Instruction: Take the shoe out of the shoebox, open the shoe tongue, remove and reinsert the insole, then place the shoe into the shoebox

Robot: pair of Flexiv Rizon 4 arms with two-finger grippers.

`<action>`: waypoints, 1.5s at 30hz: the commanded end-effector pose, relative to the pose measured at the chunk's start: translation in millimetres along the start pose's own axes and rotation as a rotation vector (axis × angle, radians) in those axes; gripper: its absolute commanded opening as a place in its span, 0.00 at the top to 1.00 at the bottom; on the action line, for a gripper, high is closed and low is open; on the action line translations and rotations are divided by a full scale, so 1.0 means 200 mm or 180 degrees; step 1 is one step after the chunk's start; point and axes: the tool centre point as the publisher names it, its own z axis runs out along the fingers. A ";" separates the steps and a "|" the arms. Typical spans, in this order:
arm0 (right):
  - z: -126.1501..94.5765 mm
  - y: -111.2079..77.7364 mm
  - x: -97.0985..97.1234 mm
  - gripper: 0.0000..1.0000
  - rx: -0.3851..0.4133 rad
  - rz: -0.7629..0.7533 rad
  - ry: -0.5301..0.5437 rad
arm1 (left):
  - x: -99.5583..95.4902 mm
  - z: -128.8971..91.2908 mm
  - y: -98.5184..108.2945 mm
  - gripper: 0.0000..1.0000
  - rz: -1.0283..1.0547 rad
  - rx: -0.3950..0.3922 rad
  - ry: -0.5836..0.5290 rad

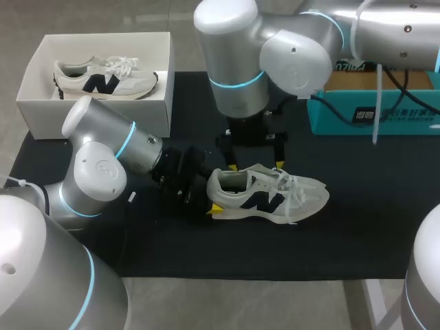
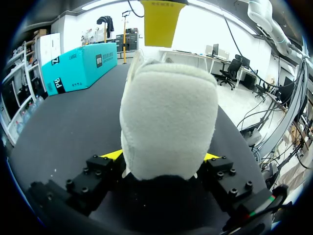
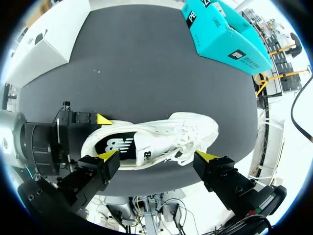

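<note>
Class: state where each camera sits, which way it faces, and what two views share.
Head: above and behind, looking down on the table; left arm, right arm show.
Left wrist: low behind the shoe, looking along it; jaws clamp its heel.
Right wrist: above the shoe, looking down; open jaws show.
All share the shoe.

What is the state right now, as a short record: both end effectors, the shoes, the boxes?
left end effector: shut on the heel of the sneaker
right end effector: open, over the sneaker
sneaker: upright on the black mat, outside the shoebox, toe toward my right
insole: dark, visible inside the shoe opening
shoebox: white, open, far left of the table
second sneaker: lying in the shoebox
teal box: far right, on the mat
</note>
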 end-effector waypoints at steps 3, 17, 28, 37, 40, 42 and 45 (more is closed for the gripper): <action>0.09 -0.02 0.03 0.08 -0.0001 0.0062 -0.0164 | -0.01 0.01 0.01 1.00 -0.0002 -0.0010 0.0005; 0.19 -0.02 0.05 0.58 0.0151 0.0145 -0.0293 | -0.01 0.01 0.01 1.00 -0.0002 -0.0010 0.0005; 0.18 -0.01 0.02 1.00 0.0169 0.0240 -0.0385 | -0.01 0.01 0.01 1.00 -0.0002 -0.0010 0.0005; 0.11 -0.02 -0.08 1.00 0.0184 0.0330 -0.0343 | -0.01 0.01 0.01 1.00 -0.0002 -0.0010 0.0005; 0.10 -0.02 -0.13 1.00 0.0198 0.0353 -0.0369 | -0.01 0.01 0.01 1.00 -0.0002 -0.0010 0.0005; 0.10 -0.01 -0.17 1.00 0.0212 0.0365 -0.0387 | -0.01 0.01 0.01 1.00 -0.0002 -0.0010 0.0005; 0.11 0.01 -0.22 1.00 0.0268 0.0366 -0.0339 | -0.01 0.01 0.01 1.00 -0.0002 -0.0010 0.0005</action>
